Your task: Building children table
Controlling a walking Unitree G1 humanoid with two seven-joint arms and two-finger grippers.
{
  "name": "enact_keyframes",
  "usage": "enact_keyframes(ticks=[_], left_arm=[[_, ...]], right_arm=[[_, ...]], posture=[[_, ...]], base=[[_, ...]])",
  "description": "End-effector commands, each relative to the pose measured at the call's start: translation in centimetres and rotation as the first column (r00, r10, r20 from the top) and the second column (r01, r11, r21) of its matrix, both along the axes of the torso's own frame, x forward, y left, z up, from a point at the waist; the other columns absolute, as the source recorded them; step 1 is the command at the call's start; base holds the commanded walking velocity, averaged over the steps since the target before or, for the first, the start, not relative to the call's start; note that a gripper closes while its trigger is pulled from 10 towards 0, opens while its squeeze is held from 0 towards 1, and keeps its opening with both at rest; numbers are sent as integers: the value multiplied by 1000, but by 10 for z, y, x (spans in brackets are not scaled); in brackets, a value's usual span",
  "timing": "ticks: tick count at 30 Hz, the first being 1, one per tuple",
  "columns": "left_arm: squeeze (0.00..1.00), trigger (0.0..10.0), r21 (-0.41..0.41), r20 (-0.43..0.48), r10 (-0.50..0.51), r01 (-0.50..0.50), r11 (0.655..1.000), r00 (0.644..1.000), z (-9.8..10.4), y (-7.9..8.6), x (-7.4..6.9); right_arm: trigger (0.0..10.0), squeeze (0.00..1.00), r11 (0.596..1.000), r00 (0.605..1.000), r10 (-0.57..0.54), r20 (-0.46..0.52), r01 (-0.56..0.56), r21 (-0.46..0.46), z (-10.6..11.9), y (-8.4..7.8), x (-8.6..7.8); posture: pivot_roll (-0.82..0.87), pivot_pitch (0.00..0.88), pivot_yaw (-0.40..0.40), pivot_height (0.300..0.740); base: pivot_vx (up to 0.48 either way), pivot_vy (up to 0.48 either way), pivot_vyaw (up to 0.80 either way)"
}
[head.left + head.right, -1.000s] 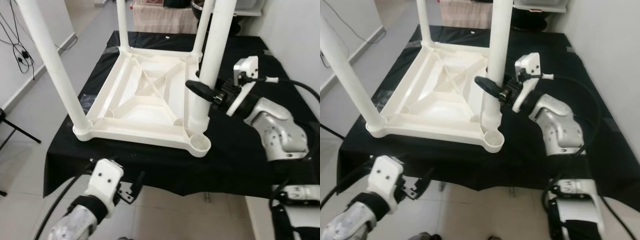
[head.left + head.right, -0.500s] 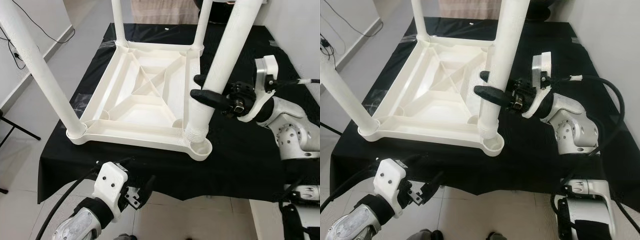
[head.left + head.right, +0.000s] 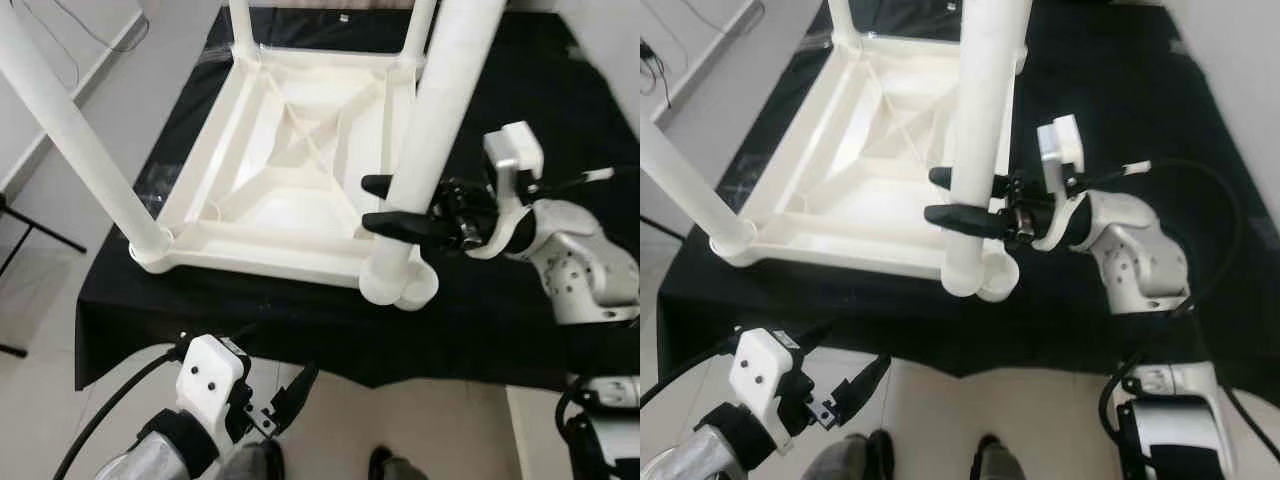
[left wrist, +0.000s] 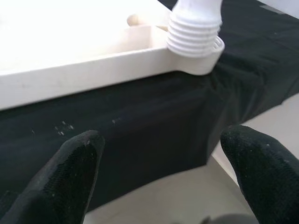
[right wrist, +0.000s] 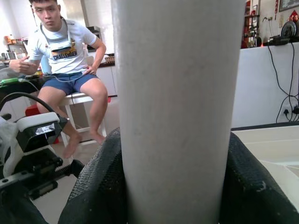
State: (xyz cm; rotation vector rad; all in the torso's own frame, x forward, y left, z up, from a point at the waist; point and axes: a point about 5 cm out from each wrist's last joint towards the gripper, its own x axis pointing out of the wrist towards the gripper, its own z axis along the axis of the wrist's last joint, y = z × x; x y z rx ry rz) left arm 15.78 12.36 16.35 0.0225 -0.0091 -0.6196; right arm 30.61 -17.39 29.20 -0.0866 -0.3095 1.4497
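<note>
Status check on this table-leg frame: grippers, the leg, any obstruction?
Right gripper clamped on the fourth leg, threaded end at the near corner socket of the upturned tabletop. Left gripper open, below the cloth edge. No obstruction seen.

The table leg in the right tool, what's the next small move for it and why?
Probably shift the table leg slightly to the robot's right, over the empty corner socket, then lower it. The right tool is clamped around the leg, whose threaded base sits beside the socket on the upturned tabletop, not in it. The left tool hangs open below the table edge.
</note>
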Motion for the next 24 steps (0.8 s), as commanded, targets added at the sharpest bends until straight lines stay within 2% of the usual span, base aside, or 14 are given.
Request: enact_keyframes(ticks=[1,9,17,24], left_arm=[[0,10000,16,-13,-9,9,1000,1000,1,3,-5],[0,10000,24,-30,-15,16,1000,999,2,7,-11],[0,10000,31,-37,-20,21,999,999,2,10,-14],[0,10000,33,-38,-23,24,999,999,2,9,-15]], right_arm=[[10000,0,1000,1000,4,12,-4,1,1,-6,-6],[10000,0,1000,1000,11,17,-11,-15,5,-20,-19],[10000,0,996,999,53,6,-52,-79,0,-18,-31],[10000,0,995,999,40,-8,-41,-92,-6,-14,-24]], posture=[[117,382,41,740],[119,399,66,740],[112,398,76,740],[111,388,70,740]], base=[[0,0,0],[0,0,0],[0,0,0],[0,0,0]])
